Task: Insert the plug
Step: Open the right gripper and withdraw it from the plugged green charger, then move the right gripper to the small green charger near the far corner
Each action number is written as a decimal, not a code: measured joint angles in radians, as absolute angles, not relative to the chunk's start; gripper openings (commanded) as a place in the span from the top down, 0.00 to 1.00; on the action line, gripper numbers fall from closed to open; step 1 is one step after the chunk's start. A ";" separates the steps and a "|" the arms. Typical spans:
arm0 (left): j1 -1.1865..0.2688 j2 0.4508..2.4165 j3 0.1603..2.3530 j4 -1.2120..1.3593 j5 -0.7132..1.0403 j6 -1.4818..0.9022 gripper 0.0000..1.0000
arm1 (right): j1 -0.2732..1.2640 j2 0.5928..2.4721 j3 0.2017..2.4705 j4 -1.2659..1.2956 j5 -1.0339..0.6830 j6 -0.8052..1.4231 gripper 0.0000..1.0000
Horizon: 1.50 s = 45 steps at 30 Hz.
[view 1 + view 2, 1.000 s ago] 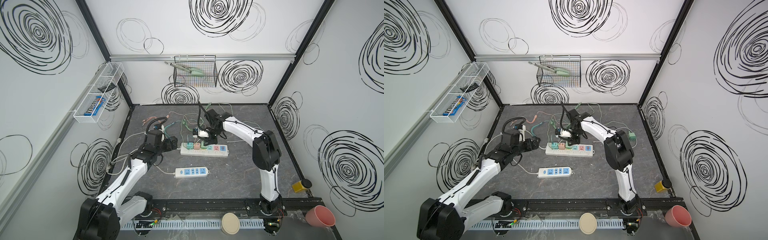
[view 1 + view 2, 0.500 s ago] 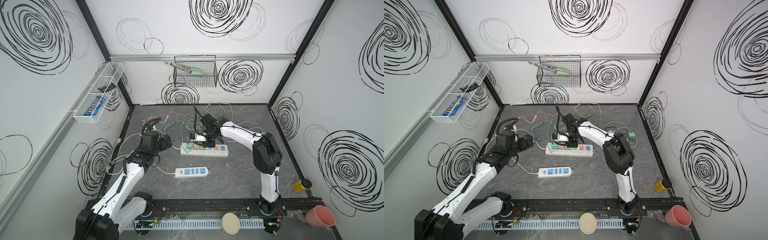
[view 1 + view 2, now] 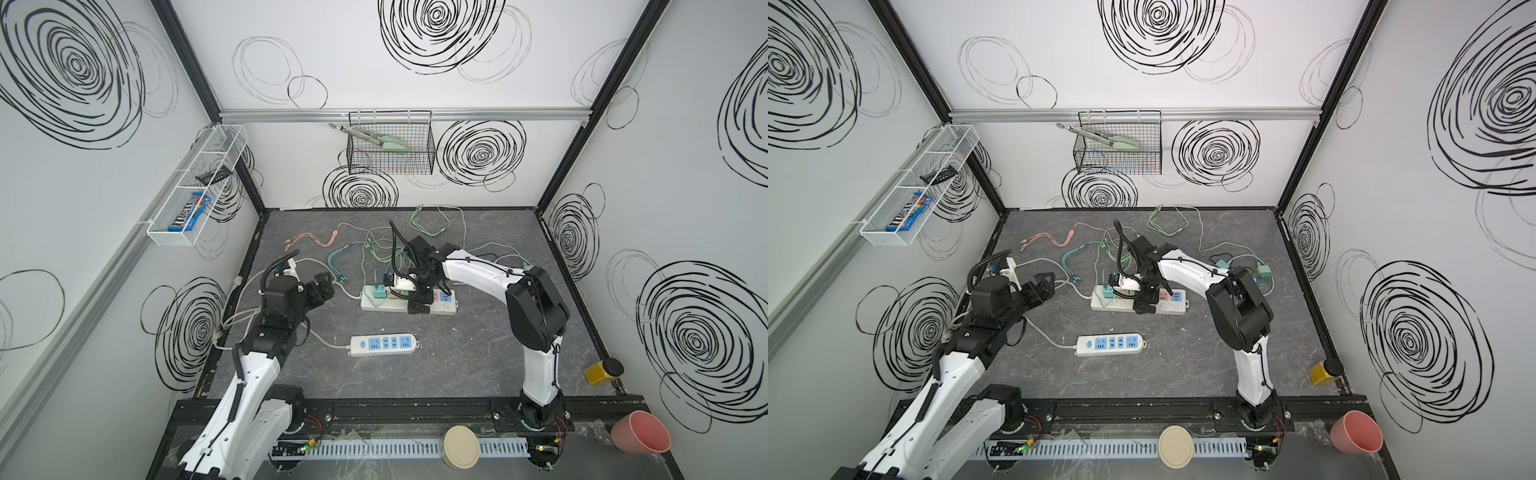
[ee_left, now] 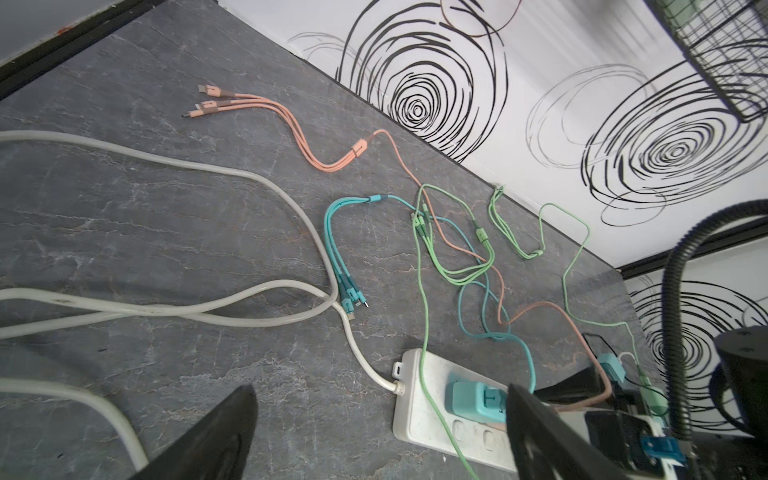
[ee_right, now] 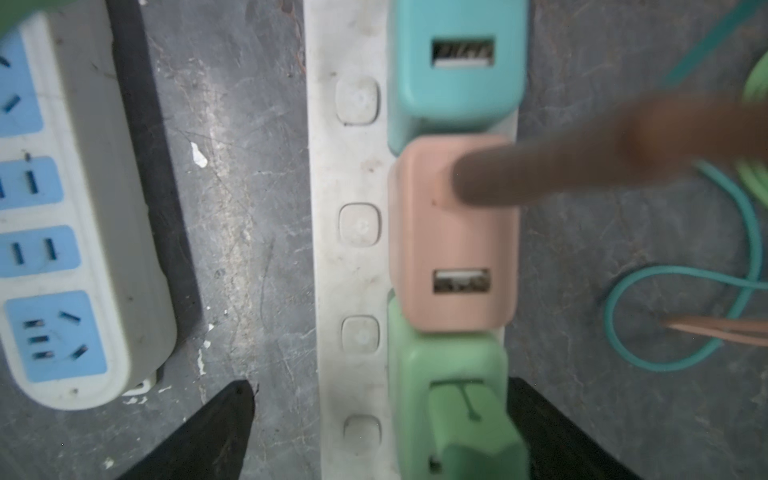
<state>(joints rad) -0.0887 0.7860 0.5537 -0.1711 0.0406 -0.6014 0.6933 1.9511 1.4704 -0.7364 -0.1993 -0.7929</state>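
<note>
Gray stone-look table (image 3: 457, 374), white walls with black swirls. Two strips lie on it. The far strip (image 5: 353, 166) carries a teal plug (image 5: 457, 83), a pink plug (image 5: 453, 241) and a green plug (image 5: 453, 365) in a row, each touching the next. The near strip (image 3: 384, 344), with blue sockets, lies apart from it, closer to the arm bases.

The right claw (image 5: 380, 386) hangs over the far strip, jaws wide apart and gripping nothing. The green plug stands between them, with one finger close beside it and the other well off. A green connector (image 5: 469, 415) sticks up from its top. In both top views the claw hides this plug. The left claw (image 3: 1045, 286) is also apart and empty, near the strip's cord end and not touching it.

The green plug looks seated in its socket. The wrist view is soft, so I can't tell whether it is fully down. The step in hand reads as clearing off the plug.

To do it well:
- Lift straight up and keep the jaws wide.
- Don't brush the connector or tip the plug.
- A blurred pink cable (image 5: 582, 158) crosses close to the lens and loose cables (image 4: 457, 249) sit just behind, so avoid sideways sweeps that could snag them.
- If the plug isn't flush, press square down on its top.
- The left claw could pin the strip end so it doesn't slide.
</note>
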 measured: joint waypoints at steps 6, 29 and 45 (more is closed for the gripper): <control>-0.115 0.793 0.555 -0.146 0.062 -0.603 0.04 | 0.664 1.756 1.367 -0.686 -0.232 -0.752 0.03; -0.508 0.970 0.662 -0.027 -0.062 -0.530 0.04 | -0.073 1.401 1.020 0.041 -0.293 0.190 0.01; -0.511 1.026 0.663 0.005 -0.068 -0.519 0.04 | -0.295 1.973 1.433 -0.344 -0.108 0.142 0.11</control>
<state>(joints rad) -0.5106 1.0256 0.6628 0.0048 -0.0681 -0.5194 -0.2947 1.9732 1.4330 -0.3439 -0.1081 0.1425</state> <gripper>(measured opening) 0.962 0.901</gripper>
